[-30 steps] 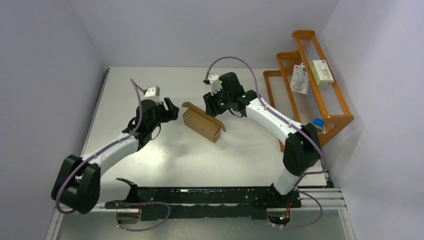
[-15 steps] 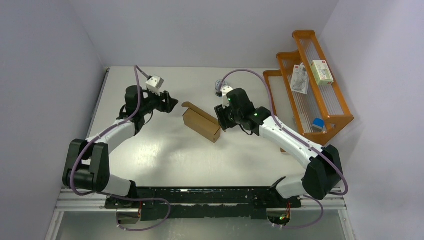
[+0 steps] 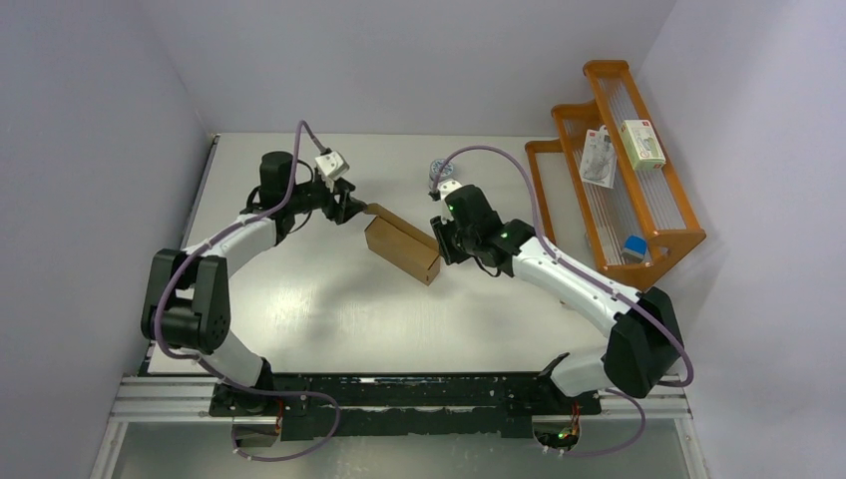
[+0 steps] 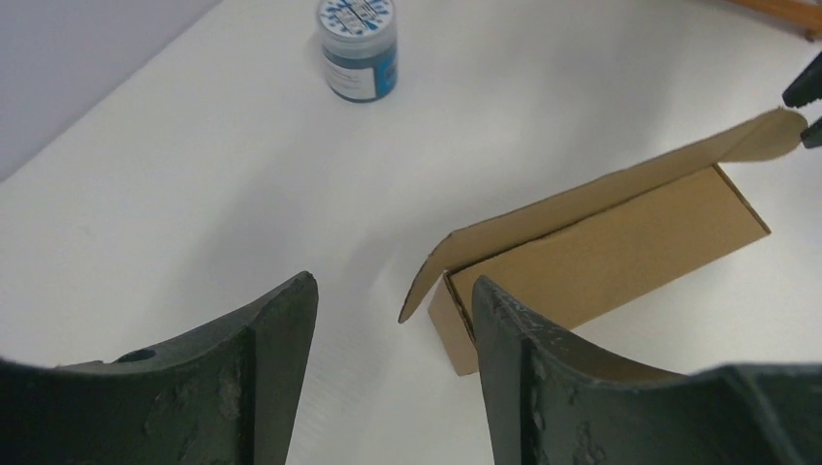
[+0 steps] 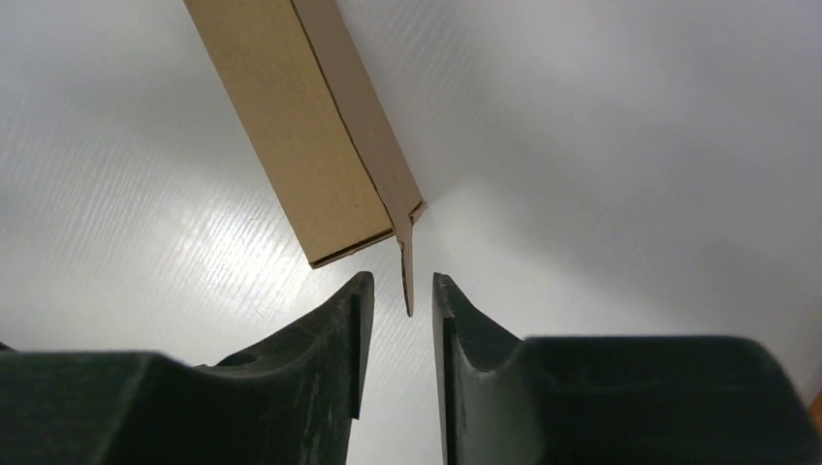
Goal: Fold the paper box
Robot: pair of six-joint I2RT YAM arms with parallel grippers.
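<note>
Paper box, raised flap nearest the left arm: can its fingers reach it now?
Probably yes. The left fingers are open and face that flap of the paper box; only bare table lies between. The right fingers sit at the far end.

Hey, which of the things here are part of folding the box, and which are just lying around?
Job:
box, end flaps open
left gripper, open near one flap
right gripper, closing around the other flap's edge

Lying about:
tin
rack
white packages and a small blue item on it
</note>
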